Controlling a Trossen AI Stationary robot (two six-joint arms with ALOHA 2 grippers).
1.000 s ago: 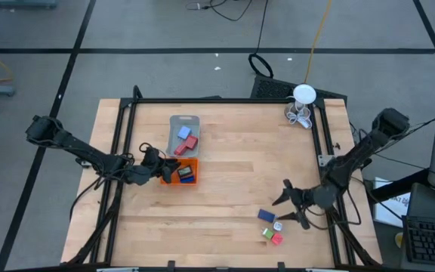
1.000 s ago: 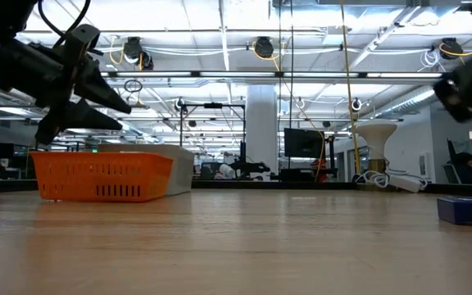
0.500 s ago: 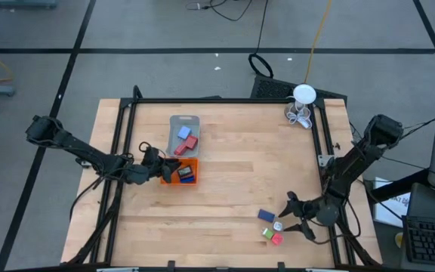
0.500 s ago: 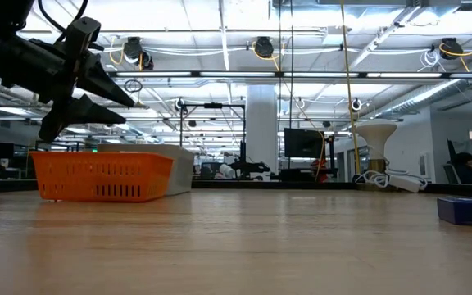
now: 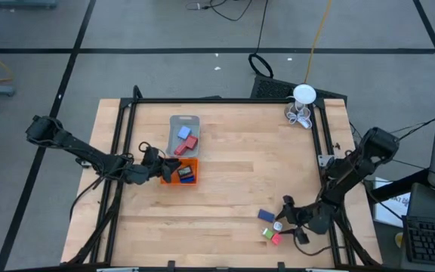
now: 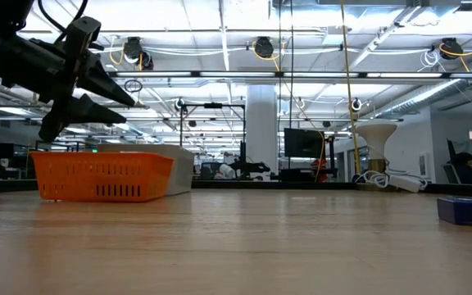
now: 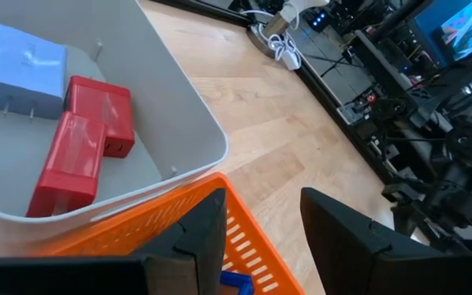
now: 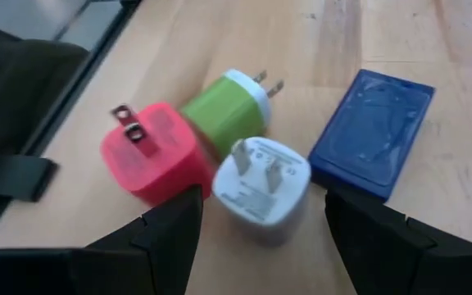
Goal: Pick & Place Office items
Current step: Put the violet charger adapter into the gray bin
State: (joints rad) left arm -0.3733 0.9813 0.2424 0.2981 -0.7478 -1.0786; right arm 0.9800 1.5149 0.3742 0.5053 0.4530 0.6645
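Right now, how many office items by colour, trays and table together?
Blue: 3 (light blue plug in grey tray, blue piece in orange tray, blue box on table)
Red: 2 (red plugs, grey tray)
Black: 1 (black piece, orange tray)
Green: 1 (green plug)
Pink: 1 (pink plug)
White: 1 (white plug)
Total: 9 visible; orange tray partly hidden.

1. The blue item [image 7: 234, 281] in the orange tray [image 7: 138, 238] was mostly hidden behind the left gripper's fingers [image 7: 199, 238].
2. In the low view, the blue block [image 6: 468, 210] was cut off by the edge.
3. The white charger [image 8: 262, 190] was blurred.
4. From above, the orange tray's contents [image 5: 185, 175] were too small to identify.
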